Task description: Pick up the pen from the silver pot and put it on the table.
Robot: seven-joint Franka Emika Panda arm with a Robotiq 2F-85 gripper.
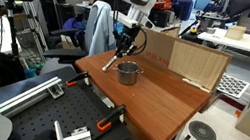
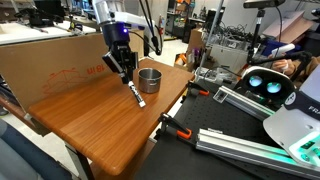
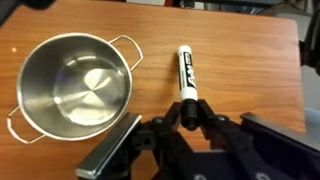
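My gripper [image 3: 186,118] is shut on the dark end of the pen [image 3: 186,72], a whitish stick with a black label. The pen slants down from the gripper [image 1: 120,51] toward the table [image 1: 161,101], beside the silver pot [image 1: 127,74] and outside it. In an exterior view the pen [image 2: 137,95] hangs under the gripper [image 2: 122,68], its lower end at or just above the table [image 2: 90,120], next to the pot [image 2: 148,80]. In the wrist view the pot [image 3: 70,85] is empty and stands left of the pen on the wooden top [image 3: 250,50].
A pale plywood panel [image 1: 197,61] stands upright along the table's far edge; it also shows in an exterior view [image 2: 50,60]. Orange-handled clamps [image 1: 106,125] [image 2: 178,130] grip the black board beside the table. Metal rails and equipment lie on the black board beside the table [image 2: 250,140].
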